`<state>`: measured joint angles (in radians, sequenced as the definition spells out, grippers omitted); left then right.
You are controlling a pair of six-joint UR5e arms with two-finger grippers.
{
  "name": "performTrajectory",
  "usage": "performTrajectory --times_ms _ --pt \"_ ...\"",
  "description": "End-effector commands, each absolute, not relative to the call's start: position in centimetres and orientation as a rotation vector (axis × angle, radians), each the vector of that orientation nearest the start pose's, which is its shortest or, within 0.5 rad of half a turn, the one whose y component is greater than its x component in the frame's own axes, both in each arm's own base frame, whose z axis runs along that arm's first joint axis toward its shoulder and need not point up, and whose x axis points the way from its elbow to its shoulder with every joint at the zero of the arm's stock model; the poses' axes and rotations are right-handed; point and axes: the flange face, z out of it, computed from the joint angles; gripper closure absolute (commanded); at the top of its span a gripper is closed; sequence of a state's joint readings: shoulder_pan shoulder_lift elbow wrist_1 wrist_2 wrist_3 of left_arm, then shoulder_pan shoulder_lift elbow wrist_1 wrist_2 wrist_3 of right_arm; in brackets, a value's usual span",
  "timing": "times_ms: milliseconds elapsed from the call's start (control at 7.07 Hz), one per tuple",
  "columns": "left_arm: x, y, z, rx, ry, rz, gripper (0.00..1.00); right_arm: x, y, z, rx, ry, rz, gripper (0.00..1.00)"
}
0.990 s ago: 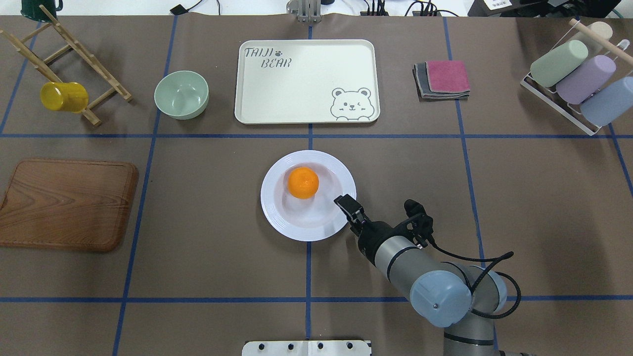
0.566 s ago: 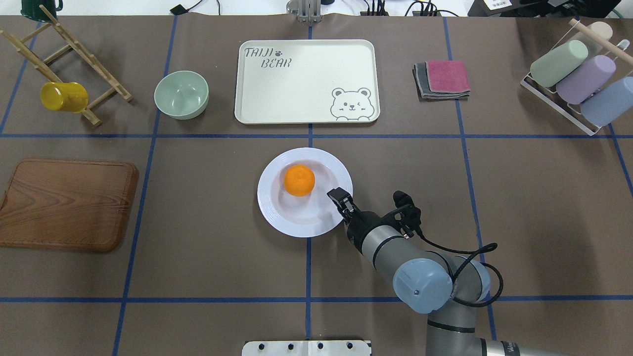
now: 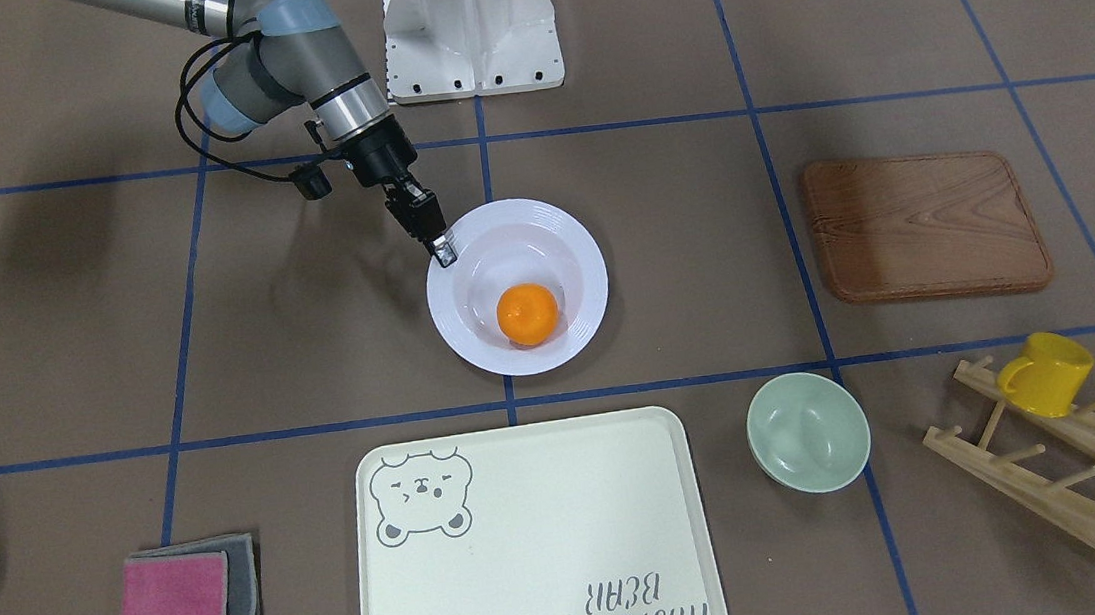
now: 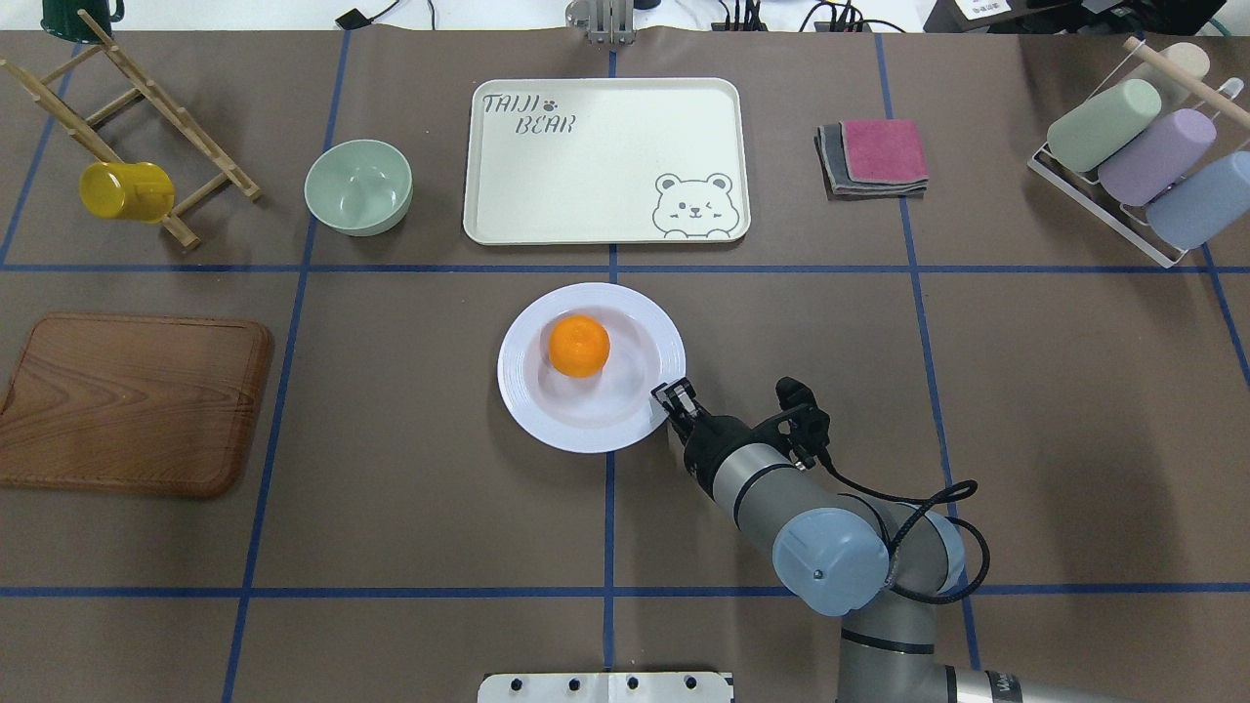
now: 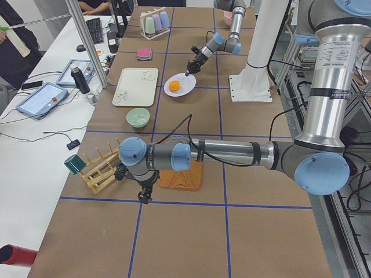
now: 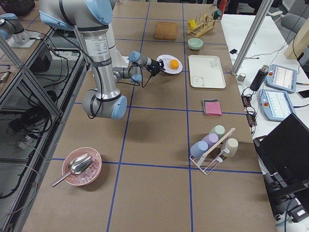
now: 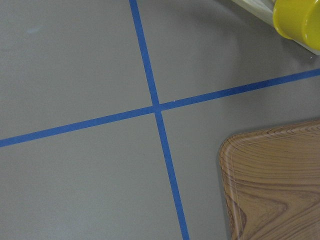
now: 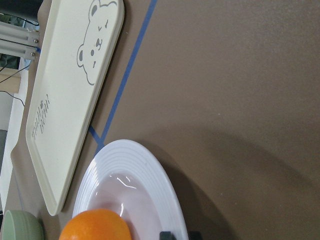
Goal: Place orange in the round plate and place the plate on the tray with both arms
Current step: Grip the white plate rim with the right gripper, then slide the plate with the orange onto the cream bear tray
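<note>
The orange (image 4: 579, 346) lies in the sunken centre of the white round plate (image 4: 547, 422), which sits mid-table just short of the tray (image 4: 605, 161). My right gripper (image 4: 672, 398) is shut on the plate's near right rim; from across the table, that gripper (image 3: 443, 251) pinches the rim of the plate (image 3: 584, 249) beside the orange (image 3: 527, 313). The right wrist view shows the orange (image 8: 95, 225), the plate's ridged rim (image 8: 145, 170) and the tray (image 8: 70, 100) beyond. My left gripper (image 5: 145, 197) hangs over the table near the wooden board; I cannot tell whether it is open or shut.
A pale-green bowl (image 4: 358, 186) stands left of the tray, and folded cloths (image 4: 874, 156) lie to its right. A wooden board (image 4: 132, 400) and a rack holding a yellow mug (image 4: 127, 190) occupy the left side. A cup rack (image 4: 1143, 156) is at the far right.
The plate with the orange has shifted left and toward the tray, and my right gripper has moved along with it on the rim.
</note>
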<state>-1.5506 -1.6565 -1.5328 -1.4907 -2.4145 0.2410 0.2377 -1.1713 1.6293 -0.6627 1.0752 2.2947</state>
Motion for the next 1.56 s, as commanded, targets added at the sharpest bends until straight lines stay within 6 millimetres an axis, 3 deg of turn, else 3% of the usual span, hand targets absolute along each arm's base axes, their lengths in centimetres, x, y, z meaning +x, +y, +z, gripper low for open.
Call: performTrajectory --times_ms 0,141,424,707,848,1131,1273,1414 --pt "-4.9 -52.1 62.9 0.077 0.842 0.236 0.01 -53.4 -34.8 29.3 0.12 -1.596 1.177 1.0" --pt "-4.9 -52.1 62.7 0.08 0.842 0.238 0.01 -52.1 -36.6 29.1 0.153 -1.606 1.205 1.0" --pt "-4.9 -52.1 62.5 0.081 0.842 0.236 0.01 -49.4 -42.4 28.4 0.234 -1.614 1.286 1.0" --pt "-4.9 -52.1 62.2 0.077 0.839 0.215 0.01 -53.6 -50.9 28.6 0.305 -1.524 1.353 1.0" --pt "-5.0 -51.5 62.6 0.073 0.832 0.213 0.01 -54.8 -54.3 28.1 0.305 -1.49 1.363 1.0" --pt "-5.1 -51.2 61.6 0.093 0.828 0.218 0.01 -57.0 -57.4 27.9 0.319 -1.439 1.383 1.0" --pt "-5.1 -51.1 61.6 0.092 0.828 0.219 0.01 -56.9 -57.6 28.3 0.326 -1.426 1.384 0.11" --pt "-5.2 -50.4 61.7 0.091 0.827 0.217 0.01 -56.7 -57.5 28.4 0.331 -1.422 1.367 0.0"
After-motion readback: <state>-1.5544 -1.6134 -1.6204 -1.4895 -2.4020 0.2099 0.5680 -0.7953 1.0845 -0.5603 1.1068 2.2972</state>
